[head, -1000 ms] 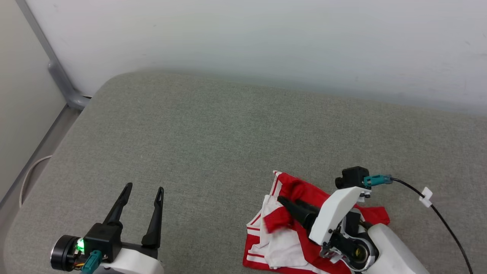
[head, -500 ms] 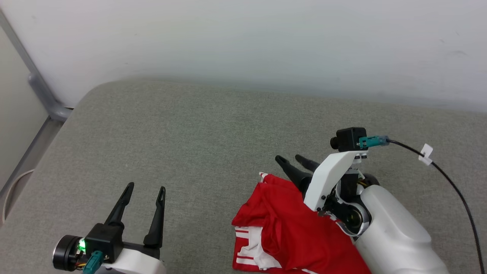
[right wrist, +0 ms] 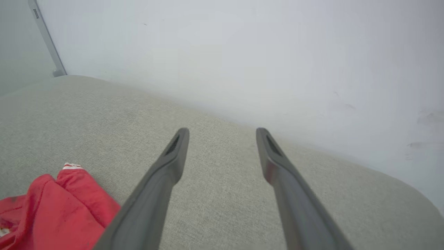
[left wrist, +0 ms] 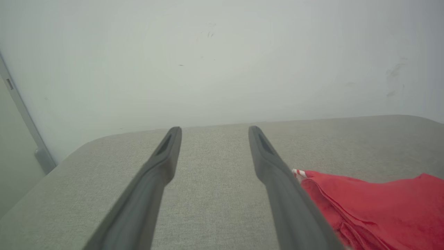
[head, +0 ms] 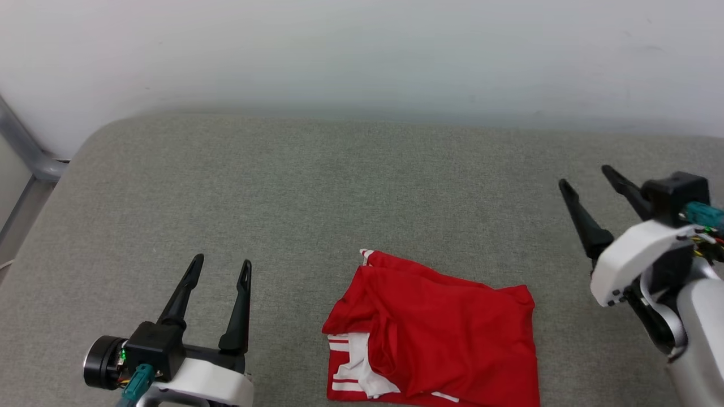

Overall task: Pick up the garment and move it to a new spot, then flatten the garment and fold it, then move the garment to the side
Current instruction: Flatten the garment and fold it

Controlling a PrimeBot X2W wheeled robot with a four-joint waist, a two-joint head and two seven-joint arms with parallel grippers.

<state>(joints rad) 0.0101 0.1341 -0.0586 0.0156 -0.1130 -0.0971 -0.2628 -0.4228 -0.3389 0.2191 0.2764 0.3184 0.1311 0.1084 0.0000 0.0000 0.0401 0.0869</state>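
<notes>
Left hand (head: 222,260) & right hand (head: 584,176) wide open, empty. Garment (head: 447,322) bunched: pinch may catch 2+ layers, so won't flatten.

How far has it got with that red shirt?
The garment lies in a loose, doubled-over heap on the grey cushion, set down. Nothing is in hand: left gripper and right gripper stand open, clear of it. Flattening, neat folding and moving aside seem left.

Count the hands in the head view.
2: left hand at lower left, open; right hand at the right edge, open. Both sit apart from the red T-shirt between them.
</notes>
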